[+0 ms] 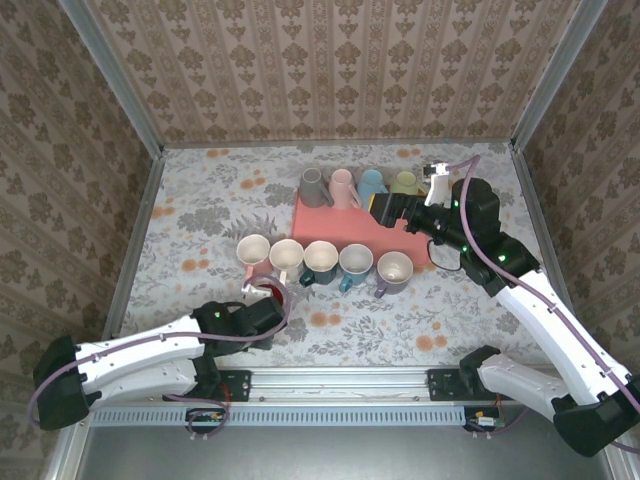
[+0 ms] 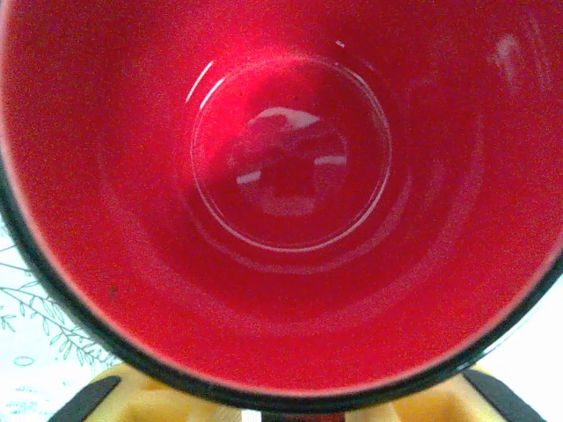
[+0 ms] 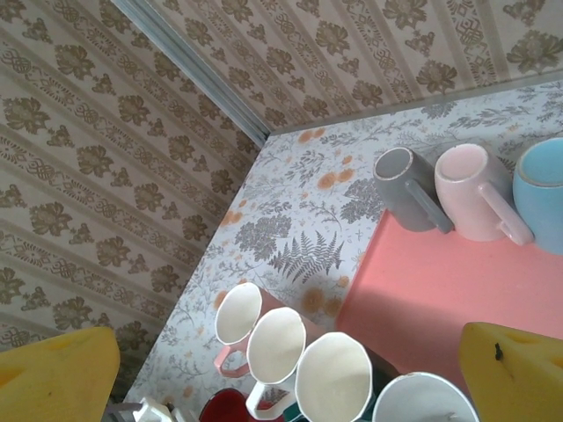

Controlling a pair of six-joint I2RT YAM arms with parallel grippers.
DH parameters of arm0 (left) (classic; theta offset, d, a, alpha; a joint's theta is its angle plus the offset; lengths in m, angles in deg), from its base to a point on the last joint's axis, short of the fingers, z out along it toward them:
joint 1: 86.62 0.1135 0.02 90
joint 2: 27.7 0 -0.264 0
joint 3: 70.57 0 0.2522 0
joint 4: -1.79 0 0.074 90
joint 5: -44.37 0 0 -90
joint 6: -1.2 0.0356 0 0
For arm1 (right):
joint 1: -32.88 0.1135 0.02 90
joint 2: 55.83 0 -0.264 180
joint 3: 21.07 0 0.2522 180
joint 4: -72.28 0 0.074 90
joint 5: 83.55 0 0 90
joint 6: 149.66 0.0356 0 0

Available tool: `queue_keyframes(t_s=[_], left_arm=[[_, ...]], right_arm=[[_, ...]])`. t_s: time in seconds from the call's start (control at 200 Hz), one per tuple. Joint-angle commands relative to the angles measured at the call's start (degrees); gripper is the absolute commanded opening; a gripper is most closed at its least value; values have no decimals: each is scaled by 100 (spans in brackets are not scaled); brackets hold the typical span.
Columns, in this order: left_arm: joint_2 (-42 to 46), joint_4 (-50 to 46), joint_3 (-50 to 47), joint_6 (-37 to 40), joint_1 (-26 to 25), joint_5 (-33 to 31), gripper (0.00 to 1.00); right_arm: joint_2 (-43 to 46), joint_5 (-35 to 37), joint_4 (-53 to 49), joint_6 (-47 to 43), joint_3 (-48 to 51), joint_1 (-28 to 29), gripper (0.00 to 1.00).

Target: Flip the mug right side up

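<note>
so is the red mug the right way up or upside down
Upright: the red mug has its open mouth facing up, with the empty red inside showing.

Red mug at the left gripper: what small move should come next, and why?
Probably open the left gripper fully and draw it back. The red mug seems to stand mouth-up on the table, and the yellow fingers sit close at its rim, so releasing looks like what remains.

No word, label, brand mark or number can be read. The red mug (image 2: pixel 290 176) is plain inside. The row of mugs (image 1: pixel 322 258) at table centre and the pink tray (image 1: pixel 345 228) toward 1 o'clock bear no legible print. The tablecloth (image 1: pixel 200 210) carries a floral pattern, no lettering.
</note>
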Motion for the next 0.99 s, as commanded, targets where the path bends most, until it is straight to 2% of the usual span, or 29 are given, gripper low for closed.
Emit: queue_keyframes(t_s=[0.0,0.18,0.57,0.675,0.8,0.99], left_arm=[[133,-375,-50,-95,-16,16,36],[236,-556,23,-161,-125,71,48],[542,-1660,1172,-210,-343,48,54],[541,-1864,1718,168,-285,-3,54],[204,-1900,2552,1166,268,152,54],[-614,-972,3356,2686,1862,1221,54]], right_arm=[[-62,-73,137,-38,30,-20,100],[-116,-79,152,1,60,-20,100],[-150,-100,141,67,-27,-18,100],[-184,-57,130,50,-18,-17,100],[-395,43,-64,16,-96,-21,100],[-1160,385,-926,-373,-670,-12,98]])
